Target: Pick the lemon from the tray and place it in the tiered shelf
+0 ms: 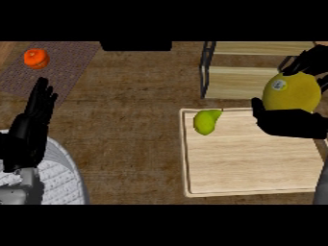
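Lemon (292, 91) in my right hand (291, 122), fingers and thumb curled round it, lifted over the far right corner of the wooden tray (251, 163), just in front of the tiered shelf (239, 81). Beside it, a green pear-like fruit (208, 121) lies on the tray's far left corner. My left hand (30, 126) rests spread, fingers up, at left. An orange fruit (36, 58) sits on the mat (53, 72).
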